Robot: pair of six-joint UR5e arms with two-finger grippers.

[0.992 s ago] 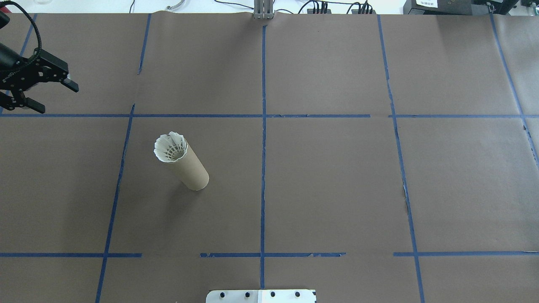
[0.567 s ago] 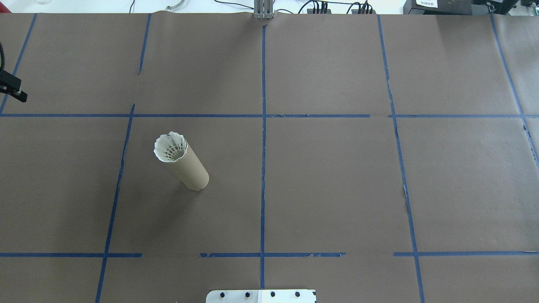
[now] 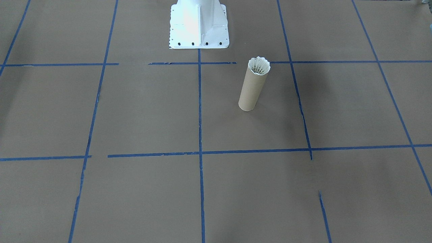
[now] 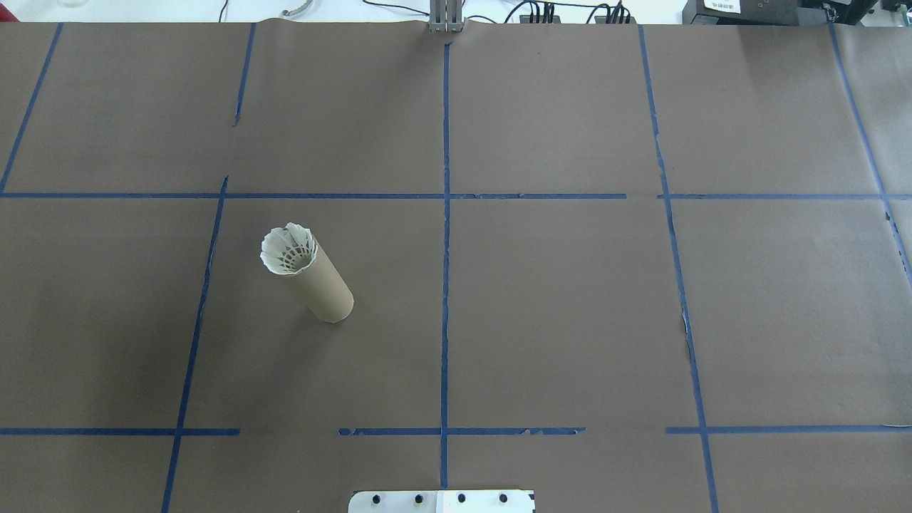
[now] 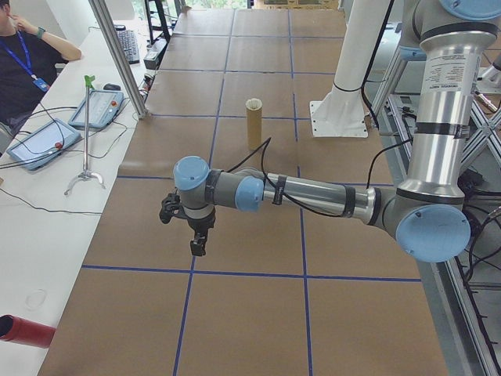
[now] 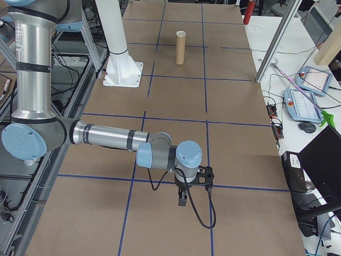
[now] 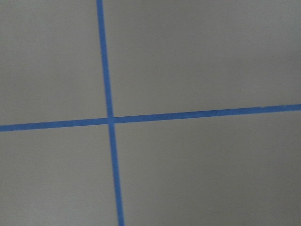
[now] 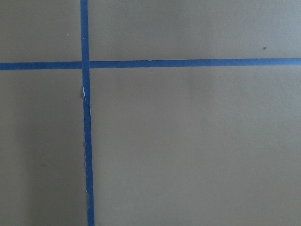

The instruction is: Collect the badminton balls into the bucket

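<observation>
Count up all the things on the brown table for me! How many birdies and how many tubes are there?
Shuttlecocks that show: 1, the shuttlecock, sitting in the top of the tube; any beneath it would be hidden.
Cardboard tubes: 1, the cardboard tube, standing upright.
Total: 2 things.

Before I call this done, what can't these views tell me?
- Shuttlecock count: the tube wall hides everything below the top skirt, in the overhead and front views.
- Left gripper: only in the left side view, too small; state unclear.
- Right gripper: only in the right side view; same.
</observation>
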